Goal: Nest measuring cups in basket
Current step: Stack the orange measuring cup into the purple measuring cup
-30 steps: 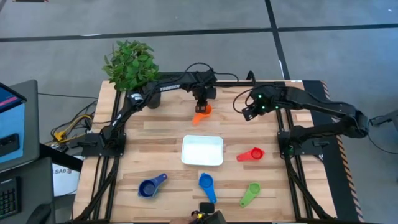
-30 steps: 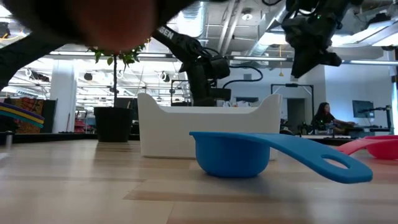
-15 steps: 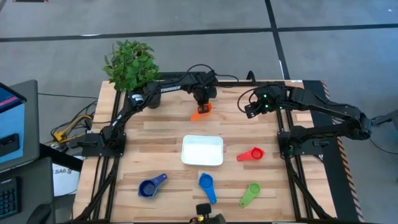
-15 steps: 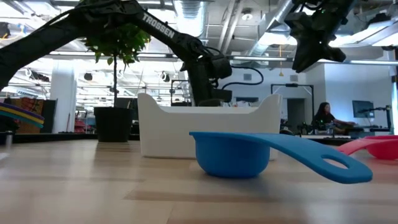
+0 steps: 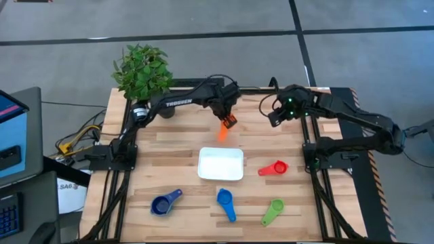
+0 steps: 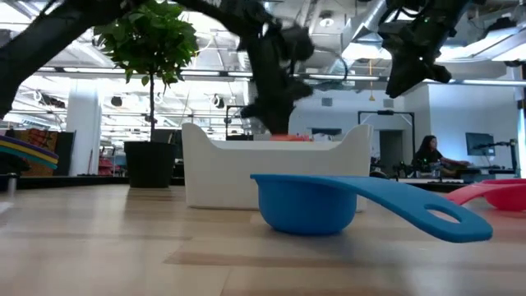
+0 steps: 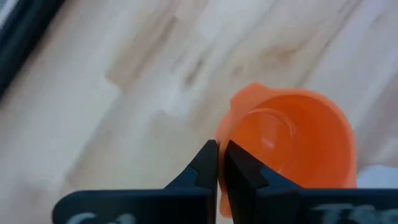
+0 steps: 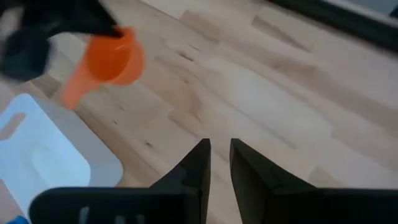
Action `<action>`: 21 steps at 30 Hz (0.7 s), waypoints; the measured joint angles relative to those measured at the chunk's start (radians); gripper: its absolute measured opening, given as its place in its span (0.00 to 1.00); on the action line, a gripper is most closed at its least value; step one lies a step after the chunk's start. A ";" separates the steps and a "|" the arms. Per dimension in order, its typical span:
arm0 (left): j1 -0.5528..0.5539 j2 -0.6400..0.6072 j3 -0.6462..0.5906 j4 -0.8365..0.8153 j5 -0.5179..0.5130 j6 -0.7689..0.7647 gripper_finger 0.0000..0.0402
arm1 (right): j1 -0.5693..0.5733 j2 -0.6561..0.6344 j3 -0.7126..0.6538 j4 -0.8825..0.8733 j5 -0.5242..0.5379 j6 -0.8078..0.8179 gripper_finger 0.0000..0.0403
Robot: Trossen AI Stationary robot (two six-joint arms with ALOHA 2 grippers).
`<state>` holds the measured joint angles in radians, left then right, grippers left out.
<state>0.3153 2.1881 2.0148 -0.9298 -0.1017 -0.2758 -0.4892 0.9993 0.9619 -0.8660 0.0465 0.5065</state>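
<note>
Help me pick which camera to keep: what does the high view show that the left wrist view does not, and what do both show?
Only the high view shows the red cup, green cup, two blue cups, the plant and the right hand. Only the left wrist view clearly shows the left hand shut on the orange cup's rim. Both show that cup, the wooden table and at least part of the white basket.
</note>
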 joint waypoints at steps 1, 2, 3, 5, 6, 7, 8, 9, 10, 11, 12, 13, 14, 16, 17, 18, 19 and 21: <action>-0.022 -0.011 0.000 -0.010 -0.022 -0.057 0.01 | -0.016 0.000 0.000 0.008 -0.012 -0.032 0.21; -0.043 -0.023 0.000 -0.024 -0.038 -0.121 0.01 | -0.033 -0.001 0.000 0.015 -0.023 -0.065 0.21; -0.065 -0.032 0.000 -0.039 -0.053 -0.199 0.01 | -0.049 -0.004 0.000 0.020 -0.035 -0.095 0.21; -0.106 -0.053 0.000 -0.063 -0.064 -0.372 0.01 | -0.080 -0.008 0.000 0.038 -0.062 -0.150 0.21; -0.130 -0.061 0.000 -0.079 -0.072 -0.455 0.01 | -0.094 -0.008 0.000 0.047 -0.080 -0.170 0.21; -0.154 -0.067 0.000 -0.087 -0.086 -0.530 0.01 | -0.105 -0.007 0.000 0.049 -0.096 -0.186 0.21; -0.179 -0.069 0.000 -0.093 -0.108 -0.598 0.01 | -0.118 -0.007 0.000 0.049 -0.108 -0.202 0.21; -0.205 -0.070 0.000 -0.101 -0.135 -0.661 0.01 | -0.130 -0.007 0.000 0.053 -0.124 -0.222 0.21; -0.229 -0.072 0.000 -0.118 -0.152 -0.720 0.01 | -0.139 -0.007 0.000 0.061 -0.140 -0.243 0.21; -0.251 -0.074 0.000 -0.144 -0.165 -0.780 0.01 | -0.150 -0.007 0.000 0.064 -0.156 -0.262 0.21; -0.272 -0.076 0.000 -0.171 -0.175 -0.838 0.01 | -0.160 -0.007 0.000 0.064 -0.166 -0.276 0.21; -0.292 -0.078 0.000 -0.194 -0.185 -0.895 0.01 | -0.169 -0.007 0.000 0.068 -0.178 -0.293 0.21; -0.310 -0.080 0.000 -0.223 -0.194 -0.956 0.01 | -0.176 -0.007 0.000 0.073 -0.186 -0.305 0.21; -0.349 -0.088 -0.001 -0.305 -0.211 -1.094 0.01 | -0.191 -0.007 0.000 0.074 -0.205 -0.320 0.21; -0.371 -0.094 -0.001 -0.343 -0.222 -1.166 0.01 | -0.197 -0.007 0.000 0.076 -0.210 -0.321 0.21; -0.393 -0.102 0.000 -0.367 -0.235 -1.244 0.01 | -0.202 -0.007 0.000 0.079 -0.211 -0.322 0.21; -0.419 -0.114 0.000 -0.398 -0.244 -1.327 0.01 | -0.208 -0.007 0.000 0.082 -0.211 -0.322 0.21; -0.477 -0.130 0.001 -0.446 -0.266 -1.487 0.00 | -0.213 -0.007 0.000 0.084 -0.217 -0.324 0.21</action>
<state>-0.1618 2.0582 2.0155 -1.3762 -0.3676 -1.7623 -0.7026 0.9924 0.9619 -0.7815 -0.1709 0.1830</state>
